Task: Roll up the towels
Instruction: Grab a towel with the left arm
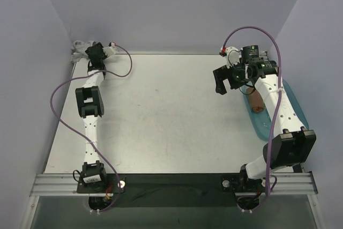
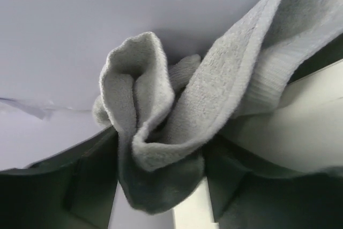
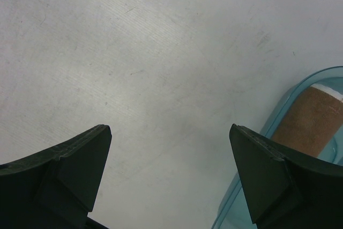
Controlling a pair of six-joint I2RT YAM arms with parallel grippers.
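Walls [image 1: 171, 9] are enclosing the scuffed white tabletop [image 1: 161, 116]. Left gripper [image 2: 161, 183] is clamping the grey towel [image 2: 155, 95]; right gripper [image 3: 170, 143] is gaping.

Your overhead view is bright and evenly lit: the surface [image 1: 161, 116] reads pale and flat, with only faint shadows on it. In your left wrist view the grey towel [image 2: 241, 68] fills the middle and upper right of the frame, its lower folds dark and slightly blurred. Your right wrist view is sharp on the surface, while the right gripper [image 3: 169, 127] shows as near-black shapes.
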